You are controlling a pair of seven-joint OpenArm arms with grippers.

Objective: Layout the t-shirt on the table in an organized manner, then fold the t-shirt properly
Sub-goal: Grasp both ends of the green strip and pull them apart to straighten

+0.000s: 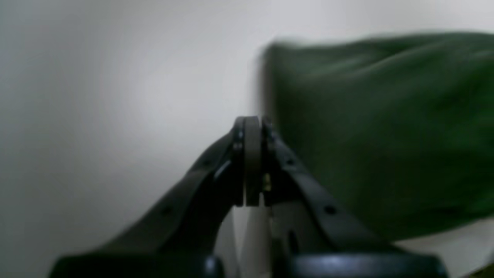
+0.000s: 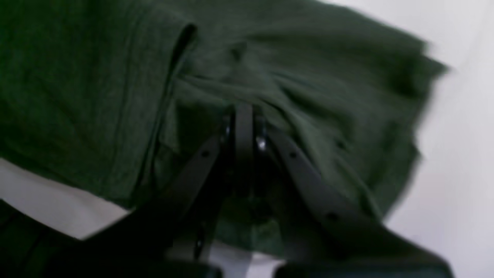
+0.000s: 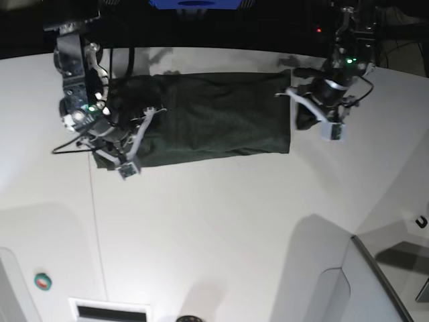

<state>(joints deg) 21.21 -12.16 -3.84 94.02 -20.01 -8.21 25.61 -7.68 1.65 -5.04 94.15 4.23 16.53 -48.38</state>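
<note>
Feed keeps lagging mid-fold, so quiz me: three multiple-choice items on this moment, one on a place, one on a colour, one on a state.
1. Where does the t-shirt lie on the table?
A. along the far side, between the arms
B. at the near edge
C. hanging off the corner

2. What colour is the t-shirt?
A. white
B. red
C. dark green

3. How is the left hand?
A. wide open
B. shut
C. gripping a cup

Answers: 1 A, the base view shows it stretched between both arms; 2 C, all views show dark green cloth; 3 B, the left wrist view shows its fingers pressed together.
</note>
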